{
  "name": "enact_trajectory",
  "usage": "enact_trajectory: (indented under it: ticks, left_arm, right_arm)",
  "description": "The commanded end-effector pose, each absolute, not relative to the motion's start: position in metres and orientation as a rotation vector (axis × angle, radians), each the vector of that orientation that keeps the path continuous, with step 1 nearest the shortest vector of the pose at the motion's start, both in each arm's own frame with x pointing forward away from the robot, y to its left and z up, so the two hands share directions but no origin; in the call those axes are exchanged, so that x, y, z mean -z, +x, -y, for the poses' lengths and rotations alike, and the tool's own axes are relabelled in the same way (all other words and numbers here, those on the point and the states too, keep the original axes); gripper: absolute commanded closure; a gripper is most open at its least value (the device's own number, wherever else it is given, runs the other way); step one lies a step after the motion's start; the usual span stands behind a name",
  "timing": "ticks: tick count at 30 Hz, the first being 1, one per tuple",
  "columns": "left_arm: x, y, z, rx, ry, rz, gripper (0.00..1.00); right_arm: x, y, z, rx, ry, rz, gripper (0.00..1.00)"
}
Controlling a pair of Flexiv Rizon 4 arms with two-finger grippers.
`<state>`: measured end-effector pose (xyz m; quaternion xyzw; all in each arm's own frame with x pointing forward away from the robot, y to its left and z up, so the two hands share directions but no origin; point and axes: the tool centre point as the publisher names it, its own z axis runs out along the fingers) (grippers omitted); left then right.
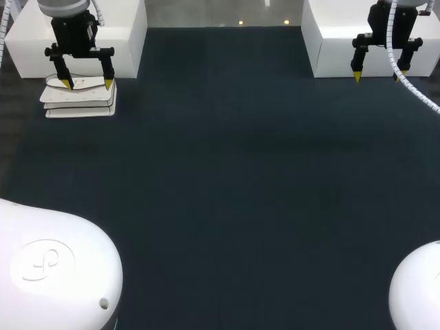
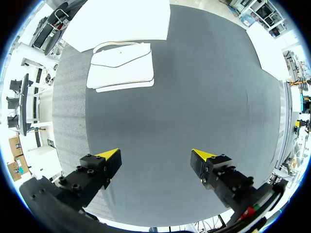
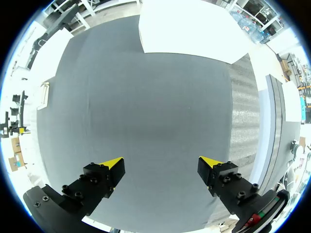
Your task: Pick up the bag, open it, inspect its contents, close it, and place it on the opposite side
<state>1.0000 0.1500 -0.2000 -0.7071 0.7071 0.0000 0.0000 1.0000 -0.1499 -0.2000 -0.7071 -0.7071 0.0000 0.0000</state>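
Observation:
A white flap bag (image 1: 80, 99) lies flat on the dark table mat at the far left, closed, its handle toward the white block behind it. My left gripper (image 1: 87, 83) hangs above it, open with nothing between its fingers. In the left wrist view the bag (image 2: 122, 65) lies well ahead of that gripper (image 2: 156, 156), off toward one finger's side. My right gripper (image 1: 379, 74) hangs open and empty at the far right, near the other white block. In the right wrist view the gripper (image 3: 162, 162) has only bare mat ahead, and the bag (image 3: 44, 94) is a small sliver far off.
A white block (image 1: 86, 34) stands at the back left behind the bag and another white block (image 1: 344, 38) at the back right. The dark mat (image 1: 234, 185) covers the table between them. My arms' white bases (image 1: 55, 265) fill the near corners.

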Motion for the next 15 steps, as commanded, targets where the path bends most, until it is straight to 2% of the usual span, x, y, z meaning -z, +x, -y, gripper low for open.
enact_trajectory:
  ticks: [1,15]
  left_arm:
    - [0.2,1.0,-0.15,0.0,-2.221,-2.221,0.0]
    - [0.2001,1.0002,-0.1499,0.002,-2.217,-2.23,0.0]
  right_arm:
    - [0.2,1.0,0.1499,0.0,-2.221,2.222,0.0]
    - [0.2,1.0,0.1499,0.0,-2.221,2.222,0.0]
